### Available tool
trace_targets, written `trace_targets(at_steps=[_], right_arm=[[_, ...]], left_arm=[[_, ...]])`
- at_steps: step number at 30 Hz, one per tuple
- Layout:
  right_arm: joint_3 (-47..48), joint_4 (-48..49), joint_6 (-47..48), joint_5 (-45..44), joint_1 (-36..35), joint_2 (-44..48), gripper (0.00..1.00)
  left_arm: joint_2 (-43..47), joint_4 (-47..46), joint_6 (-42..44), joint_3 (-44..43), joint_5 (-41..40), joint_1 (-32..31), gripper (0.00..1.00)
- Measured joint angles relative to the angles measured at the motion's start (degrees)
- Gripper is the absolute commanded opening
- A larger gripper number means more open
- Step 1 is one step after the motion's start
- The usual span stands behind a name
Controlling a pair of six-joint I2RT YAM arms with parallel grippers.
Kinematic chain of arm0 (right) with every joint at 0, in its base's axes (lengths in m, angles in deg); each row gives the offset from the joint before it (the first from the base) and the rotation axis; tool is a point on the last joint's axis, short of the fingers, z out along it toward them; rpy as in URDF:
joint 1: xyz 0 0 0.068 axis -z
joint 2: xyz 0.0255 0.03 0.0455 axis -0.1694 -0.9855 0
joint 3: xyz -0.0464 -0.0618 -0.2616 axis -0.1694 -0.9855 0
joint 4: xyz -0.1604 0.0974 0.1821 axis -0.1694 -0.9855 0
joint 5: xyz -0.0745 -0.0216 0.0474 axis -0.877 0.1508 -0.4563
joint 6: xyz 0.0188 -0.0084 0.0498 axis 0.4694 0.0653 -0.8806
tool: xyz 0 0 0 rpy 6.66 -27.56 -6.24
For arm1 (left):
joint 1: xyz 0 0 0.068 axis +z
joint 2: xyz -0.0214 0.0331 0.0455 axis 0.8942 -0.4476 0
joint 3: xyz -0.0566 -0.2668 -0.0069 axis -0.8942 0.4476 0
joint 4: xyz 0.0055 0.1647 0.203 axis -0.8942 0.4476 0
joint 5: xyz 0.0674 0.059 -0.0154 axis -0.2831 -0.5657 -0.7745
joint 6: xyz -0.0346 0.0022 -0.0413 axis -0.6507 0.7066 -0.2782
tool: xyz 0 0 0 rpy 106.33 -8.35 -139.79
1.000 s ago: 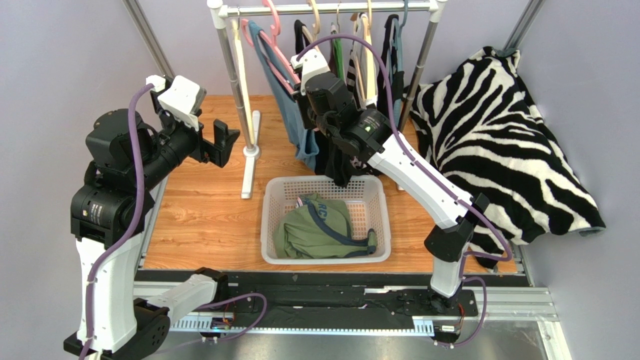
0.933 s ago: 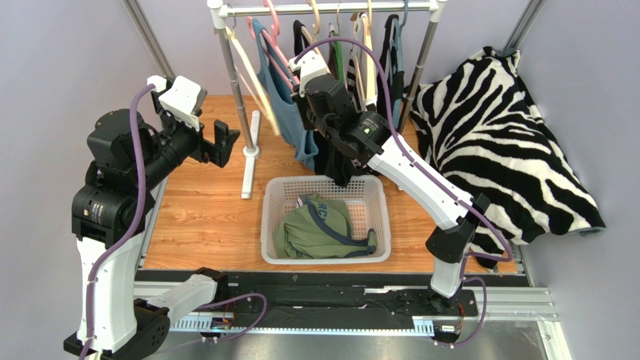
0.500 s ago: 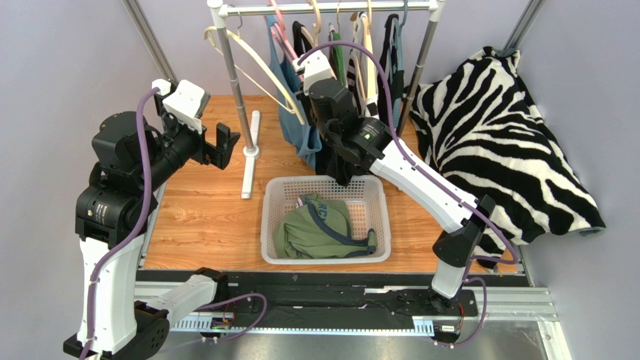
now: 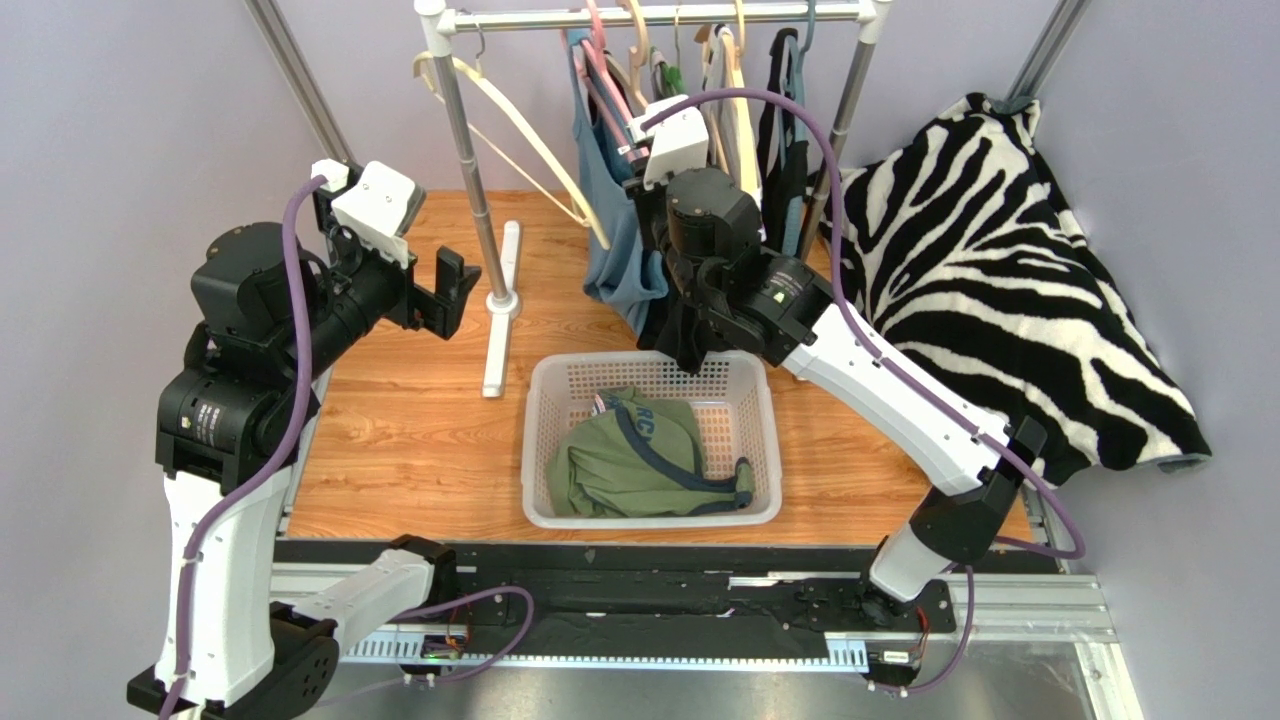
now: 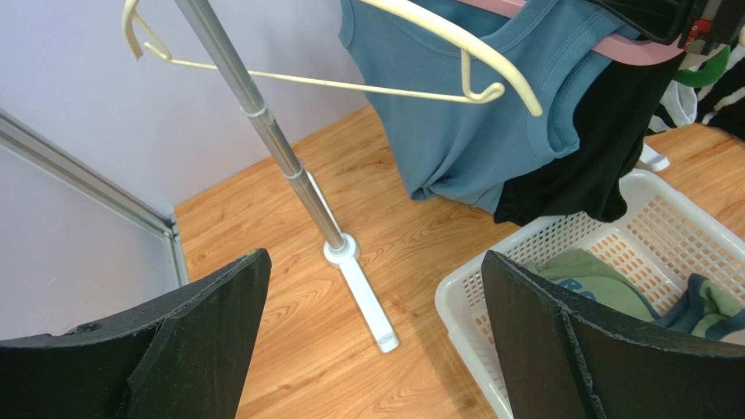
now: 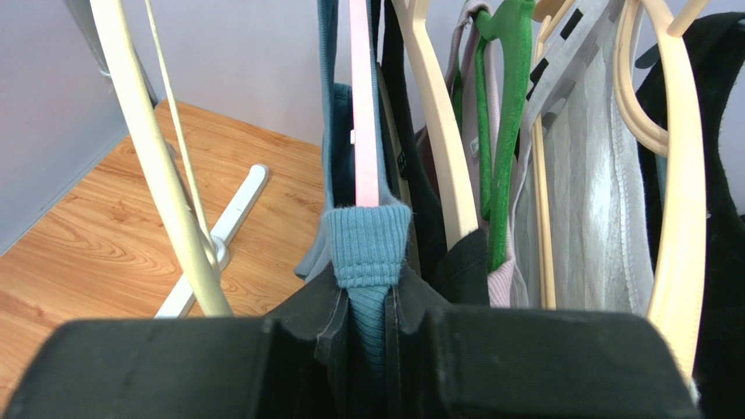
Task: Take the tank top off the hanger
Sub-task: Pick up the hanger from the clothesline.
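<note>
The right gripper (image 6: 367, 325) is clamped on the shoulder strap of the blue tank top (image 6: 368, 249), which hangs on a pink hanger (image 6: 360, 113) from the rail (image 4: 676, 15), near a white basket (image 4: 540, 450). The left gripper (image 4: 446, 290) is spread wide, holding nothing.

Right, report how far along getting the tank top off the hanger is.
Done: the right gripper is shut on a strap of the blue tank top, right at the pink hanger. In hand: working that strap off; the top still hangs on the hanger. To do: free both straps and pull the top clear. The left gripper hangs open, empty, off to the side.
</note>
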Motion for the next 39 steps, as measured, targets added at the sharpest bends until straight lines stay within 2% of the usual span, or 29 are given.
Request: trace_targets(at_steps=[15, 22, 29, 35, 39], right_arm=[[-15.34, 2.34, -7.65, 7.82, -0.44, 12.81, 0.0], [-15.34, -0.17, -8.24, 10.8, -0.7, 16.65, 0.0], [-13.92, -5.99, -9.07, 16.26, -0.7, 26.43, 0.0], [-13.79, -9.27, -8.26, 27.23, -0.74, 38.53, 0.0], [-9.86, -10.01, -6.93, 34.03, -0.74, 43.76, 0.0]], left_arm=[[0.33, -0.02, 0.24, 0.26, -0.04, 0.0, 0.99], [0.44, 0.02, 0.26, 0.26, 1.16, 0.0, 0.99], [0.7, 0.07, 0.24, 0.24, 1.53, 0.0, 0.99], [0.59, 0.13, 0.24, 0.22, 2.38, 0.0, 0.99], [0.5, 0.17, 0.24, 0.22, 2.6, 0.0, 0.99]])
